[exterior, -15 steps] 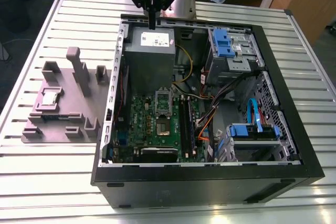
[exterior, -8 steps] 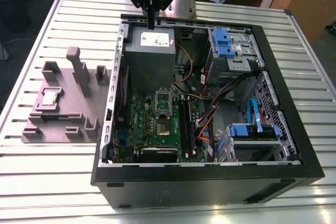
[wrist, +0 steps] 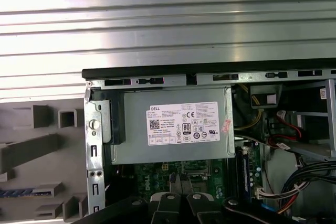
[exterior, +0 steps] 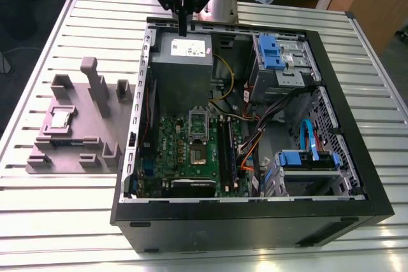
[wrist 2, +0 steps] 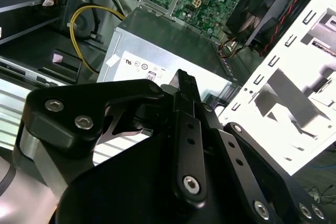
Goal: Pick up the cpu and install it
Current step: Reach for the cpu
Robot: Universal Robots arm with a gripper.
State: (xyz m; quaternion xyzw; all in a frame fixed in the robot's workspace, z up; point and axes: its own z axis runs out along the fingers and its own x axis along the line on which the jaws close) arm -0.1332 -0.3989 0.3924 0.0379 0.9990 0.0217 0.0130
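My tool (exterior: pixel 183 28) hangs above the open computer case (exterior: pixel 255 221). Its two dark fingers are pressed together and point straight down, with nothing between them. In the exterior view the tip sits over the large grey box (exterior: pixel 182 62) with the white label, close to the case wall nearest the arm's base.

The cpu (exterior: pixel 62 119), a small silvery square with a pale rim, lies flat in a recess of the grey holder (exterior: pixel 67 151). The holder stands on the slatted metal desk (exterior: pixel 64 221), outside the case, toward the desk's edge at the exterior view's left. The cpu is well apart from my tool and untouched.

Inside the case, the green circuit board (exterior: pixel 172 138) lies between the grey box and the case wall nearest the exterior camera. The dark socket (exterior: pixel 199 155) on the board, framed in metal, has no chip in it.

In the first wrist view my tool (wrist: pixel 181 178) reaches past the labelled grey box (wrist: pixel 173 150) toward the board. In the second wrist view my tool (wrist 2: pixel 185 77) shows one closed black tip in front of the grey box (wrist 2: pixel 173 40), with a yellow cable (wrist 2: pixel 79 19) looping beside that box.
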